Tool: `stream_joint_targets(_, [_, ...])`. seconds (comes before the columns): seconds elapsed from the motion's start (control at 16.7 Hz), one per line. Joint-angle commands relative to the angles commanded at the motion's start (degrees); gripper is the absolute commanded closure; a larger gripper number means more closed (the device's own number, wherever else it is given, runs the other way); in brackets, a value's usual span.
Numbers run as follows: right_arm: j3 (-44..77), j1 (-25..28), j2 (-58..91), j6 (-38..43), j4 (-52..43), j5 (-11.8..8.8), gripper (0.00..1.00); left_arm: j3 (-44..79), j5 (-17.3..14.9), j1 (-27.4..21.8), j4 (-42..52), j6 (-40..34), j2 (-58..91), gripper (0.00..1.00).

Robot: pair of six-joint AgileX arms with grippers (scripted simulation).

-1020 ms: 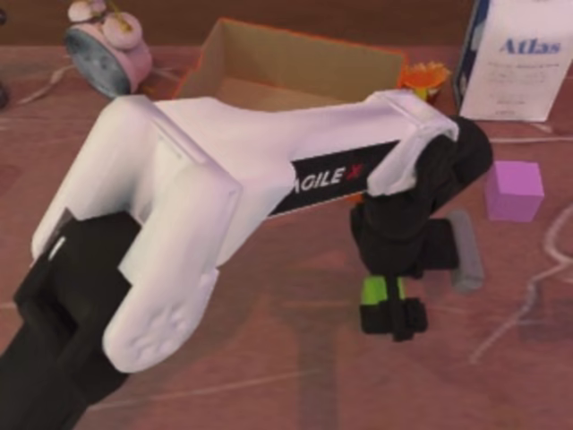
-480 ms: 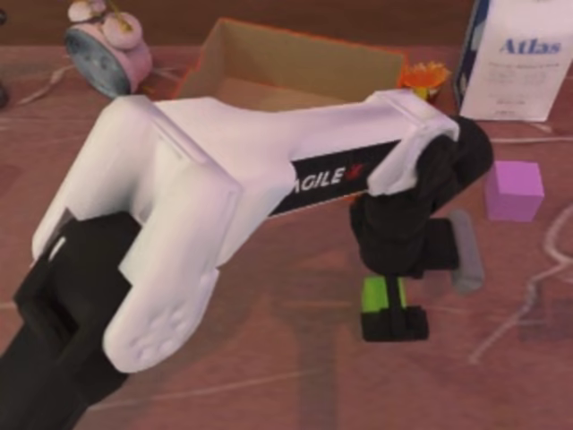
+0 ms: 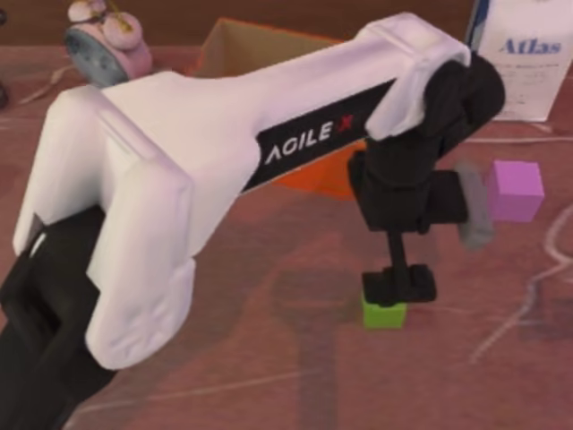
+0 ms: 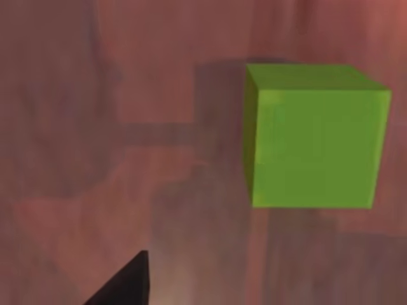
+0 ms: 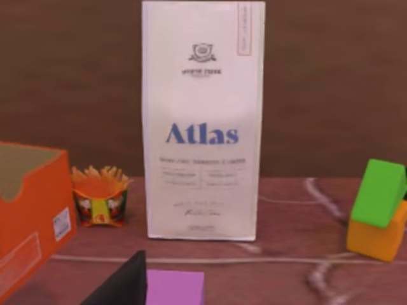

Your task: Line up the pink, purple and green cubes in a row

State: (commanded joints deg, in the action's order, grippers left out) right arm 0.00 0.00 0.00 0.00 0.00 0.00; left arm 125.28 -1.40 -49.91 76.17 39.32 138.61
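Note:
The small green cube (image 3: 385,314) (image 4: 315,136) rests on the table by itself. My left gripper (image 3: 398,285) hangs just above it, open and holding nothing; in the left wrist view only one black fingertip (image 4: 127,286) shows, apart from the cube. The purple cube (image 3: 515,190) (image 5: 175,287) sits farther right and back. My right gripper (image 5: 210,298) is out of the top view; it is low and open in front of the purple cube, with one fingertip (image 5: 130,283) beside it. The pink cube is out of view.
An orange open box (image 3: 322,175) (image 5: 32,210) lies behind, largely under my left arm. A white Atlas bag (image 3: 524,63) (image 5: 202,121) stands at the back right, with a toy fries carton (image 5: 100,198) beside it. A pink alarm clock (image 3: 106,40) is back left. A green-and-yellow toy block (image 5: 380,213) sits far right.
My left gripper has opened, let go of the green cube and risen. The cube now sits on the table below it. The purple cube has not moved.

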Motion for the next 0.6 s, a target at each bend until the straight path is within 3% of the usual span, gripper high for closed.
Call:
stream_joint_targets(0.36, [0.6, 0.0, 0.6, 0.1, -0.4, 0.0, 0.0, -0.3, 0.0, 0.0, -0.1, -0.1, -0.5, 0.0])
stream_joint_targets(0.6, [8.4, 0.6, 8.3, 1.0, -5.5, 0.0, 0.0, -7.9, 0.5, 3.7, -4.9, -2.5, -8.6, 0.0])
